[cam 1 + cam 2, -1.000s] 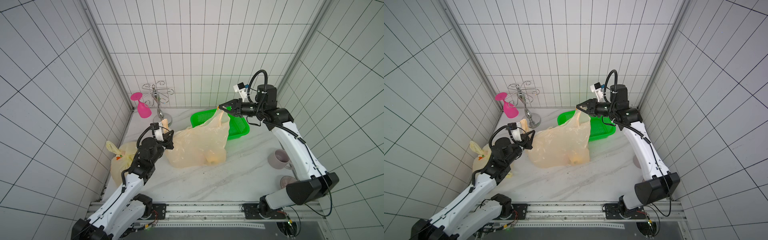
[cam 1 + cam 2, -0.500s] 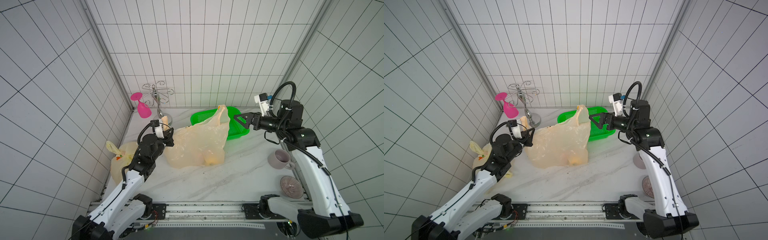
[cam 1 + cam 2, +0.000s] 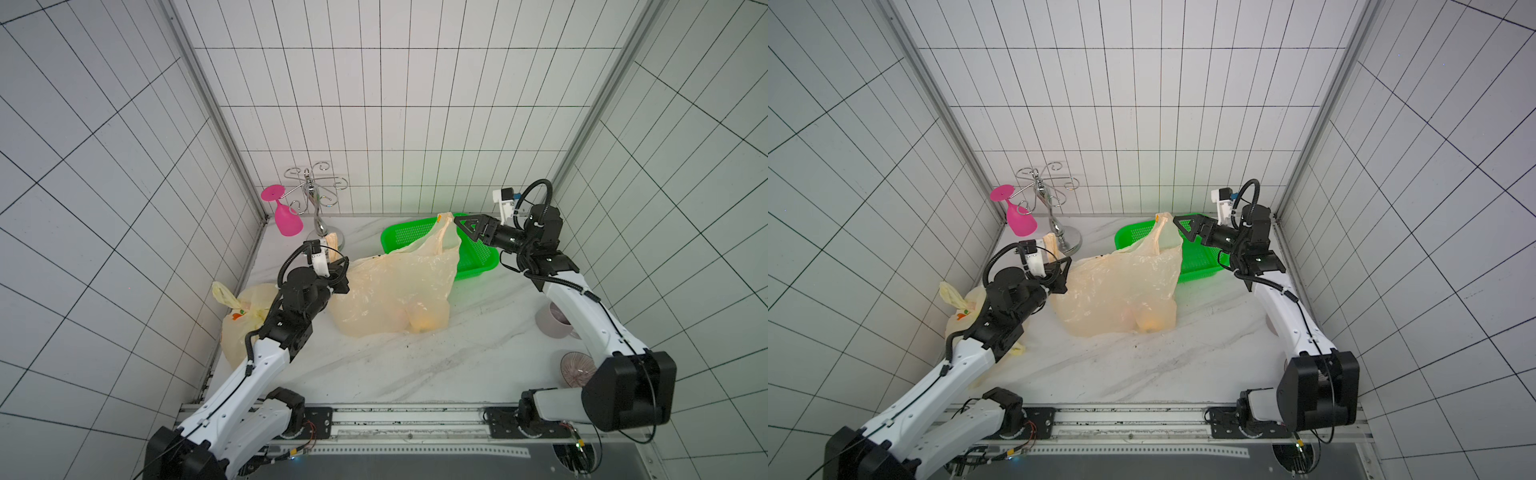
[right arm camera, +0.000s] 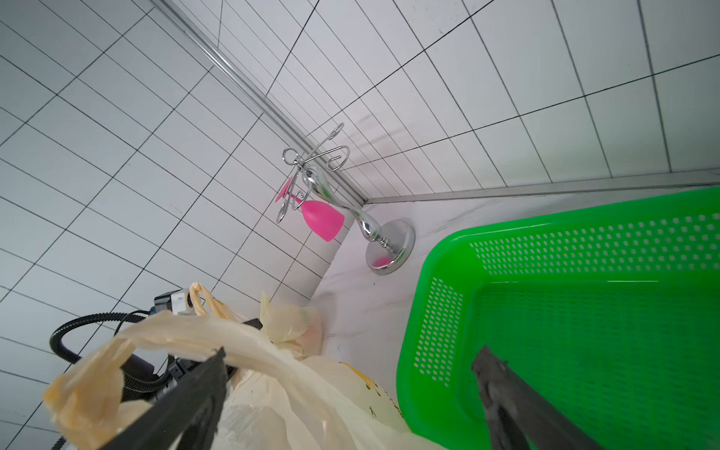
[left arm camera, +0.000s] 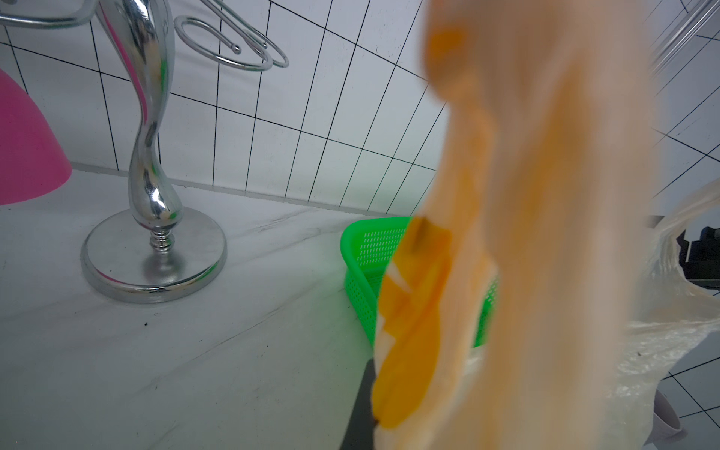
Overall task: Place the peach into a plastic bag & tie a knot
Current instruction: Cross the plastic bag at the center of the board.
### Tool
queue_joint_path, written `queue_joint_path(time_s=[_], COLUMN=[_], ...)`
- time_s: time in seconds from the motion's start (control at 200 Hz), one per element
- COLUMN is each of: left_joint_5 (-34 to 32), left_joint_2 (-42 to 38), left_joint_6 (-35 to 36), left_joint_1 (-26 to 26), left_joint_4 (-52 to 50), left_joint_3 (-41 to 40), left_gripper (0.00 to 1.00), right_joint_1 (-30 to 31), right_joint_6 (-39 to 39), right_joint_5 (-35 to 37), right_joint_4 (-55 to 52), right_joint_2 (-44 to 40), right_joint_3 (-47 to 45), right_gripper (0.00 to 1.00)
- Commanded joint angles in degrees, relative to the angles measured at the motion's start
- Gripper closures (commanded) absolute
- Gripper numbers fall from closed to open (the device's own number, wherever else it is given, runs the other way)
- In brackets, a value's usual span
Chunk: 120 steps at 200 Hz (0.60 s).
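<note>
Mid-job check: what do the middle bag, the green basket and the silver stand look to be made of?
The bag looks like thin plastic film: translucent, peach-tinted, crinkled, limp. The green basket looks like moulded plastic: glossy, rows of small holes. The stand seems chromed metal: its mirror finish reflects the pink glass.

Left wrist view: the plastic bag [image 5: 545, 233] is rendered out of focus across the frame, and all but a dark sliver of one finger [image 5: 360, 409] of the left gripper [image 3: 338, 274] is masked by it; the pink glass [image 5: 27, 148] is cropped by the frame edge. In both top views the peach [image 3: 428, 322] is seen only as a dim orange patch through the film; the mug [image 3: 548, 322] and glass dish [image 3: 574, 369], near right, are partly covered by the right arm [image 3: 582, 307], the knotted bag [image 3: 235, 332], left, by the left arm [image 3: 266, 365]
</note>
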Motion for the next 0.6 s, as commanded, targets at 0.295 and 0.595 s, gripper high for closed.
queue_joint_path(time_s=[0.295,0.595], left_joint_5=[-0.66,0.85], left_joint_2=[3.43,7.04], left_joint_6=[1.1,1.11], left_joint_1=[0.04,0.29], left_joint_4=[-0.47,-1.35], left_joint_3=[4.11,7.24], left_gripper=[1.0,1.0], right_joint_1=[7.12,11.56], right_joint_6=[4.94,-6.08], right_joint_5=[-4.32,2.85], right_joint_4=[22.69,18.35], right_joint_2=[-5.21,-10.33], right_joint_3=[-13.08,-19.27], right_gripper=[0.01,0.01])
